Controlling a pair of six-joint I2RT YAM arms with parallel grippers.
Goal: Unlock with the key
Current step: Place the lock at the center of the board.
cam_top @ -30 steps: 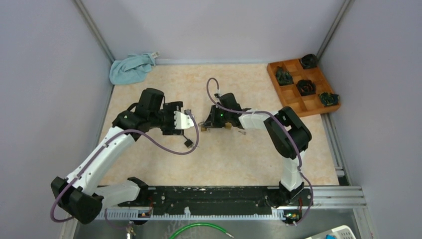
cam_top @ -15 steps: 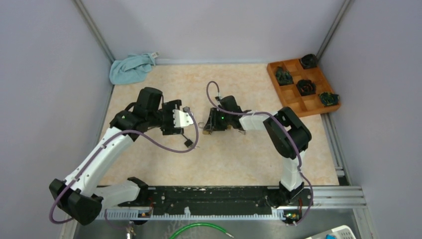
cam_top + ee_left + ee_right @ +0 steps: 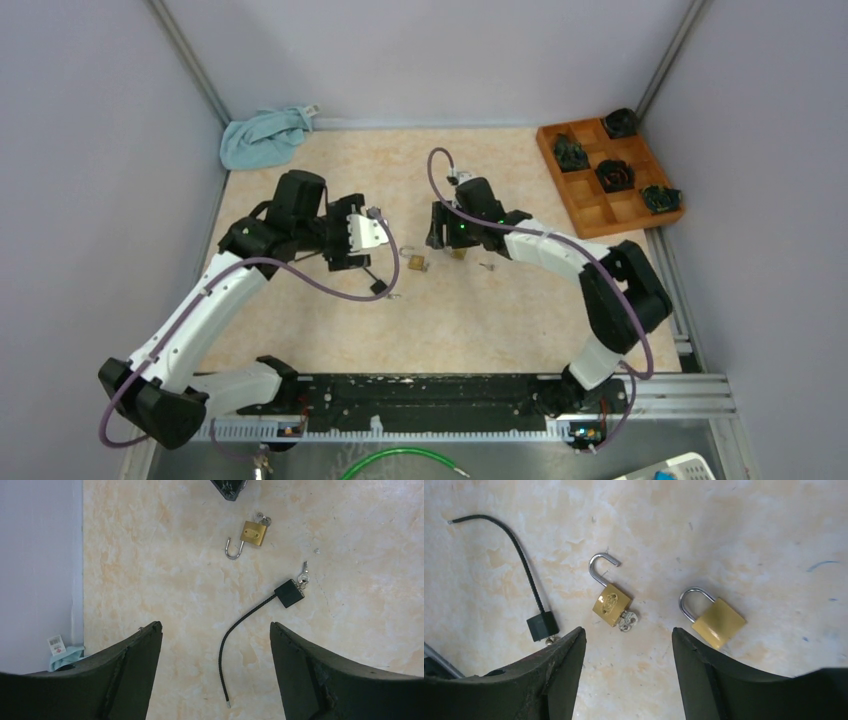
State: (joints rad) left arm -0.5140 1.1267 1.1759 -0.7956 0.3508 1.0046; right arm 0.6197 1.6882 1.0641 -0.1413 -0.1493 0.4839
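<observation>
Open padlock (image 3: 611, 605) lies flat on the worktop (image 3: 744, 540), brass body, shackle swung free, key (image 3: 628, 620) seated in the keyway end. Long axis runs diagonal in the right wrist view: shackle up-left, away from the claw, key end down-right, back toward it. Judging by the free shackle this one is already unlocked.

Right claw (image 3: 628, 632) is released, jaws spread wide, nothing between them. The open padlock sits just ahead of the gap, a bit toward the finger on the view's left, key head nearest. Left claw (image 3: 216, 626) also released and empty. From it the open padlock is well ahead, slightly right, with the cable lock (image 3: 289, 593) lying between. So the right arm is the nearer one, top view agrees.

Shut padlock (image 3: 718, 621) lies near the open padlock, on its right in the right wrist view, not touching, shackle closed, no key visible in it. Cable lock is on the opposite side of the open padlock, black body with a second key (image 3: 303, 575) at it, cable end loose, looks undone too.

If anything is left it is probably the shut padlock: the key would come out along that diagonal, right claw turned to match. Risk: small key head, easy to slip or drag the padlock.

Cloth (image 3: 262, 137) and tray (image 3: 590, 205) well away from the open padlock, at the back corners
</observation>
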